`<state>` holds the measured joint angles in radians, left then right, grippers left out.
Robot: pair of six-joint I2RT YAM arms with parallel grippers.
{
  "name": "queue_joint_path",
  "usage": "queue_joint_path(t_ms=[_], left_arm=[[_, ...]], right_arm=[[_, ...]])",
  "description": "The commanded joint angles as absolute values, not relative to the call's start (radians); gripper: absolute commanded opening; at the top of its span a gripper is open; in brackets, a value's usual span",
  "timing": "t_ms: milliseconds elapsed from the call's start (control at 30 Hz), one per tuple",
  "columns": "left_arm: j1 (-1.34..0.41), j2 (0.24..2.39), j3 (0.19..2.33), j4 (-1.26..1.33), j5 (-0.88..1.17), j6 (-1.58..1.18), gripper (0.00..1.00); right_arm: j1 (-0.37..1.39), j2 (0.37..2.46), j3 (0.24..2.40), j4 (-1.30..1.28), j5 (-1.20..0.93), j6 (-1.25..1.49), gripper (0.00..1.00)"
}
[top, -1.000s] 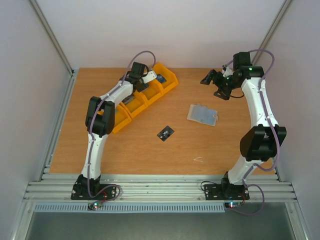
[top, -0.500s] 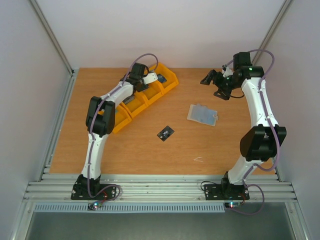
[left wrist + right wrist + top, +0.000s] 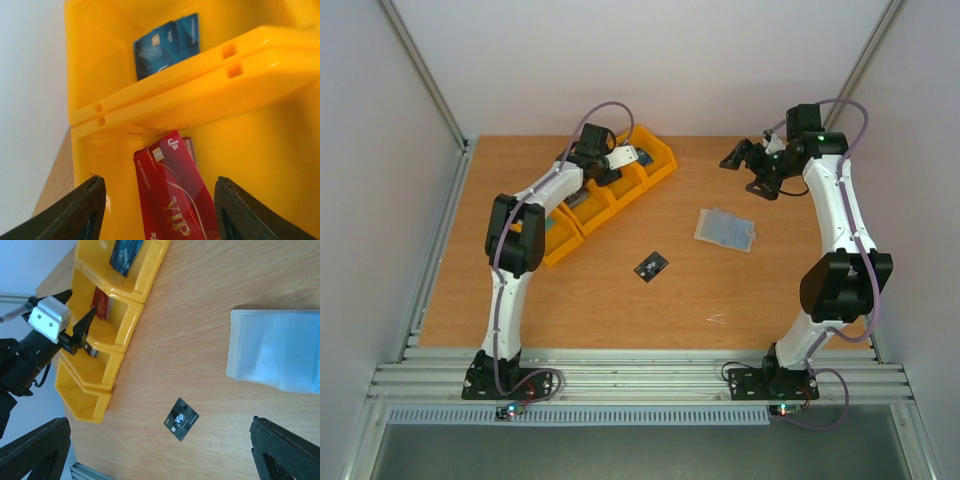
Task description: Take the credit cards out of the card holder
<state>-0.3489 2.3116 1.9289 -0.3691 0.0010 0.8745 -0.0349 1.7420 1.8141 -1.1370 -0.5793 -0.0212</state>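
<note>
The card holder (image 3: pixel 725 229) lies flat on the table at middle right, pale and translucent (image 3: pixel 275 355). A black credit card (image 3: pixel 651 265) lies alone on the wood near the centre (image 3: pixel 181 419). The red credit card (image 3: pixel 172 195) rests inside a yellow bin (image 3: pixel 260 150), tilted against its floor. My left gripper (image 3: pixel 160 212) hovers over that bin, open, its fingers standing apart from the card on both sides. My right gripper (image 3: pixel 745 165) hangs open above the far right of the table, holding nothing.
A row of yellow bins (image 3: pixel 605 195) runs diagonally along the far left of the table. The bin beside the red card's holds a blue card (image 3: pixel 167 44). White walls and metal rails enclose the table.
My left gripper has opened from shut, and the red card now lies loose in the bin. The left arm shifted slightly. The right arm has not moved.
</note>
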Motion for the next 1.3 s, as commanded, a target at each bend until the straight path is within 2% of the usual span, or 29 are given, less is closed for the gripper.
queue_joint_path(t_ms=[0,133,233,333,467,567,633,767,900,1067,1267], left_arm=[[-0.349,2.191,1.911,-0.389,0.144,0.791,0.63],[-0.359,2.062,1.843,-0.464,0.301,0.719,0.65],[-0.373,1.895,1.636,-0.496,0.409,0.709,0.68],[-0.372,1.696,1.378,-0.383,0.438,0.619,0.73],[-0.371,1.45,1.118,-0.287,0.432,0.413,0.83],[-0.371,1.296,0.96,-0.258,0.405,0.249,0.99],[-0.371,1.199,0.851,-0.234,0.404,0.206,0.99],[-0.38,1.036,0.642,-0.223,0.475,0.318,0.99],[-0.416,0.944,0.511,-0.242,0.476,0.607,0.98],[-0.491,0.983,0.428,-0.224,0.41,0.923,0.94],[-0.513,1.063,0.401,-0.148,0.467,1.039,0.82]], right_arm=[[-0.039,1.749,1.833,-1.137,-0.619,-0.038,0.98],[0.014,1.768,1.84,-1.16,-0.589,-0.058,0.96],[0.146,1.841,1.889,-1.256,-0.468,-0.11,0.95],[0.279,1.953,1.958,-1.358,-0.339,-0.155,0.95],[0.417,2.128,2.084,-1.462,-0.226,-0.187,0.97],[0.467,2.21,2.124,-1.486,-0.171,-0.171,0.99],[0.486,2.23,2.107,-1.469,-0.161,-0.155,0.99],[0.527,2.268,2.06,-1.427,-0.156,-0.135,0.97],[0.547,2.33,2.028,-1.407,-0.206,-0.141,0.93],[0.571,2.368,1.982,-1.372,-0.205,-0.168,0.85],[0.647,2.451,2.021,-1.366,-0.175,-0.207,0.84]])
